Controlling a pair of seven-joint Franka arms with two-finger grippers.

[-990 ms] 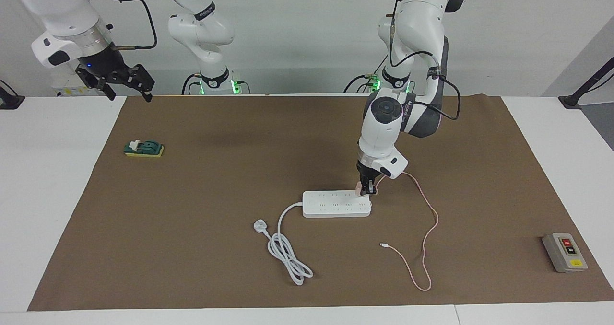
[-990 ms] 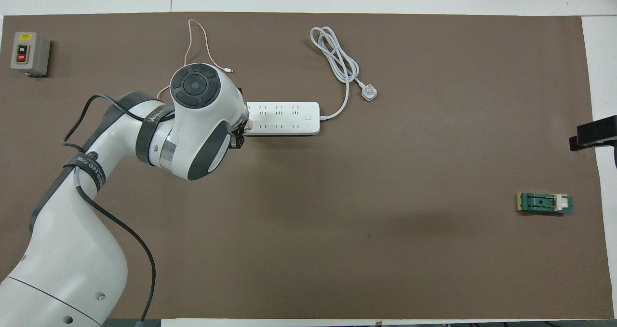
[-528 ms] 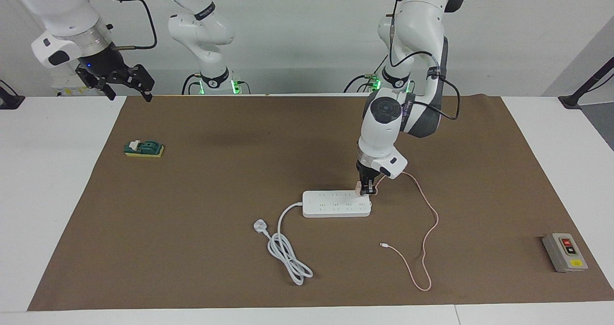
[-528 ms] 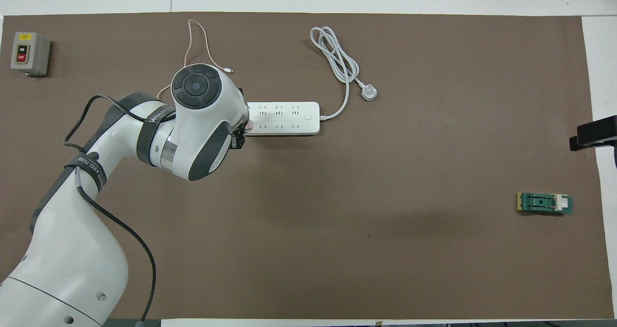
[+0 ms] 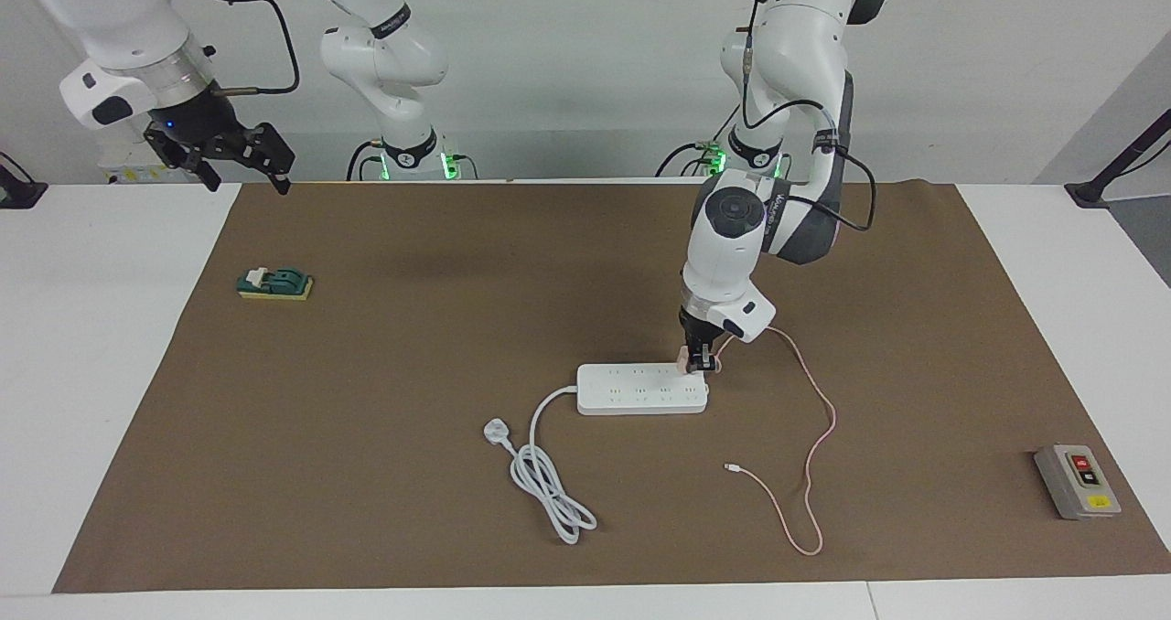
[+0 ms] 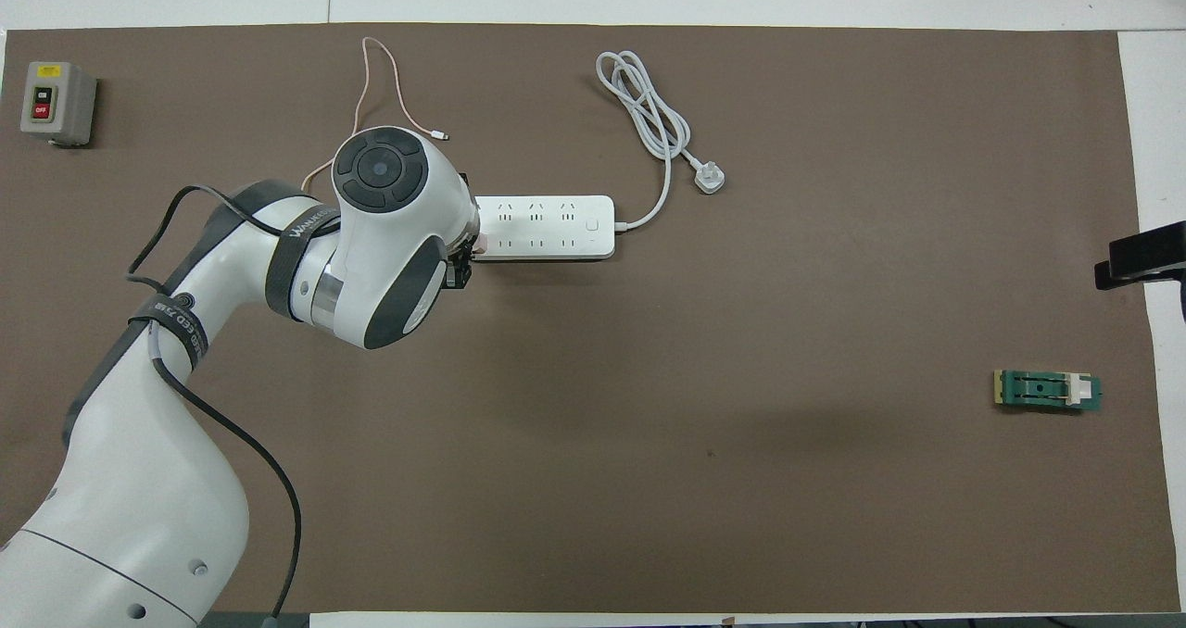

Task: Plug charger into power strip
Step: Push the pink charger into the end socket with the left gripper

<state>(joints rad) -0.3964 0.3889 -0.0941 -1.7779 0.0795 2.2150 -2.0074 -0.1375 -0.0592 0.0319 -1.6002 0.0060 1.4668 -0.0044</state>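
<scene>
Charger (image 5: 686, 356) on power strip (image 5: 640, 390) end

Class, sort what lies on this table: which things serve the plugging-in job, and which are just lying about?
In use: charger, held in the left hand; power strip.
Lying about: grey button box; green switch. The right hand waits.

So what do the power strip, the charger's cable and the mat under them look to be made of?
The power strip: smooth white moulded plastic, going by its even, rounded edges.
The charger's cable: thin, limp and pale pink, lying in loose curves; probably a rubbery or braided sleeve, I cannot tell which.
The mat: flat, matte brown, no glare; likely paper or felt.
</scene>
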